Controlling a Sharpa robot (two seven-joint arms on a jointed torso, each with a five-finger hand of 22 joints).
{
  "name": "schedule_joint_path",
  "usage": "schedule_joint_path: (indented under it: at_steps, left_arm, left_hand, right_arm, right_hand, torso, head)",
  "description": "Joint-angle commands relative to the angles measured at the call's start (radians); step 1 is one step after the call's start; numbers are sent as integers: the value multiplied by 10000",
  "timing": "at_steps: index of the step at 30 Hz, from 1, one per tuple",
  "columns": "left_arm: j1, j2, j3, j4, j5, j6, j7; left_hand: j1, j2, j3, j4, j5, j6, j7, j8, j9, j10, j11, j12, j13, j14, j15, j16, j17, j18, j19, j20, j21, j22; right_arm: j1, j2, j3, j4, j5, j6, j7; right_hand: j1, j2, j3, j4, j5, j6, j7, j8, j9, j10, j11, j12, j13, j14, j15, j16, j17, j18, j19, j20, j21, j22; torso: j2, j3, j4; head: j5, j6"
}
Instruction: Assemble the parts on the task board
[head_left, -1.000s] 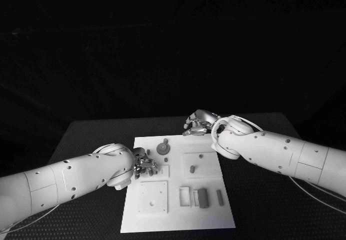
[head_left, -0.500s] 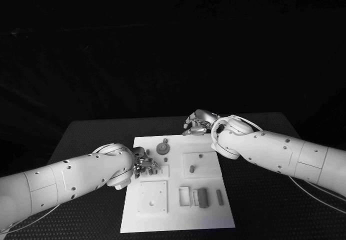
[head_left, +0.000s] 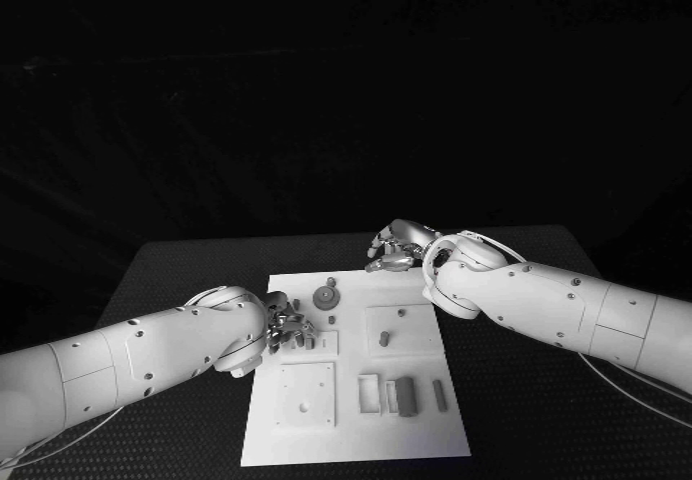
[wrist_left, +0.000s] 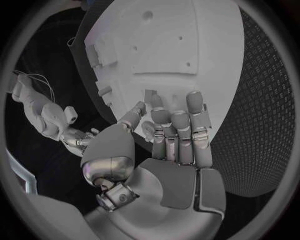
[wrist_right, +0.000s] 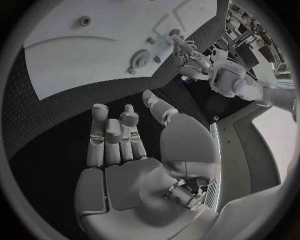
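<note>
On the black table (head_left: 173, 270) lies the task board (head_left: 361, 440). The left hand (head_left: 293, 328) hovers at its left edge, fingers apart, empty. The right hand (head_left: 398, 246) hangs beyond its far edge, fingers loosely spread, empty

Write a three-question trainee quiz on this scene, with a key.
1. True or false: the right hand hovers past the task board's far edge, over the black table.
2. Which hand is over the board's left side? A) left hand B) right hand C) neither
3. Fill in: the round gear-like part lies near the board's ____ edge.

Key: 1 true; 2 A; 3 far.
</note>
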Motion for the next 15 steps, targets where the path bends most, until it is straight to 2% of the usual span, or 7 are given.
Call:
schedule_joint_path:
  at_steps: [1, 8, 11, 13, 15]
  left_arm:
    - [0, 34, 4, 4, 13, -172, 153]
    - [0, 24, 6, 8, 45, -88, 232]
    - [0, -34, 9, 28, 262, -109, 289]
    - [0, -96, 16, 19, 472, -222, 411]
    - [0, -143, 26, 23, 639, -345, 460]
  left_hand:
    - [64, 108, -18, -95, -56, -69, -15, -18, 18, 23, -5, -31, 8, -5, -65, 42, -9, 136, 67, -14, -68, 18]
    - [254, 330, -67, -328, -65, -67, -5, -22, 29, 32, 5, -35, 3, -11, -62, 42, -18, 121, 75, -12, -97, 45]
    - [308, 177, -132, -452, -96, -86, 9, -37, 28, 22, 21, -49, -5, -31, -54, 31, -27, 110, 63, -7, -122, 55]
    - [172, -33, -238, -430, -128, -174, 45, -89, 14, -8, 54, -73, -16, -59, -47, 18, -34, 95, 50, 8, -147, 52]
    - [18, -146, -370, -429, -127, -258, 76, -139, 1, -41, 83, -89, -17, -90, -45, 8, -38, 93, 28, 9, -173, 48]
  right_arm:
    - [0, -4, 5, 12, -24, 81, 54]
    - [0, -13, 5, 9, -25, 79, 49]
    - [0, -23, 5, 7, -25, 77, 48]
    - [0, -38, 5, 8, -25, 77, 48]
    - [0, -43, 5, 8, -25, 77, 48]
  right_hand:
    - [-13, 92, -53, -19, 58, -13, 102, -22, -2, -65, 8, 22, -17, 46, -26, -47, 10, 96, -48, -40, -53, 17]
    - [-12, 96, -52, -18, 58, -14, 102, -22, -2, -65, 8, 23, -18, 47, -26, -47, 10, 96, -48, -40, -53, 17]
    - [-14, 96, -53, -17, 58, -15, 103, -22, -2, -65, 9, 24, -18, 47, -26, -47, 10, 96, -47, -39, -53, 17]
    - [-16, 96, -54, -16, 58, -15, 103, -23, -2, -65, 9, 24, -18, 47, -26, -47, 10, 96, -47, -39, -53, 17]
    - [-16, 96, -54, -15, 58, -16, 103, -23, -2, -65, 9, 24, -19, 47, -26, -47, 10, 96, -47, -39, -53, 17]
  torso:
    - [5, 3, -4]
    - [3, -3, 1]
    - [-3, 0, -5]
    - [0, 0, -2]
    - [-1, -2, 3]
  head:
    - [-4, -6]
    - [-9, -18]
    - [-9, -19]
    - [-14, -17]
    - [-23, -16]
